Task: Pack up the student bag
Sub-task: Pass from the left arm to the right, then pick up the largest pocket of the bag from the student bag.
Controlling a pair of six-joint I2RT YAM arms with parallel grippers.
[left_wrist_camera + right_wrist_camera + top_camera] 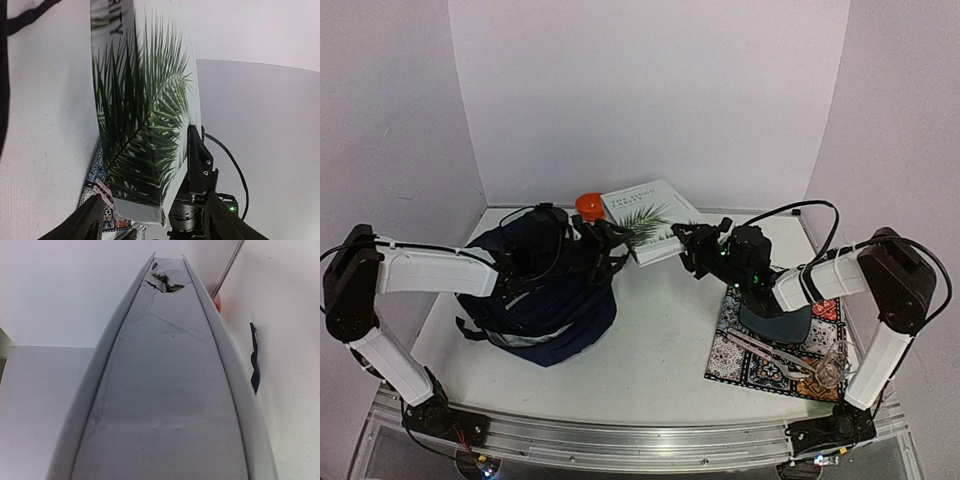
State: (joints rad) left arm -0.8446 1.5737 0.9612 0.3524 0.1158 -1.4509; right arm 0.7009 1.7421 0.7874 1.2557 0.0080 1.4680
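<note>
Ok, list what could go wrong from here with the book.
The right gripper pinches the book only at one end, so the long overhang may sag or slip. The left gripper looks open beside the other end and could knock it when moving. The student bag lies slumped, so the book may snag on its fabric going in.

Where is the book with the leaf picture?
In the top view the book is at the back middle of the table, right of the student bag and an orange thing, between the left gripper and the right gripper.
</note>
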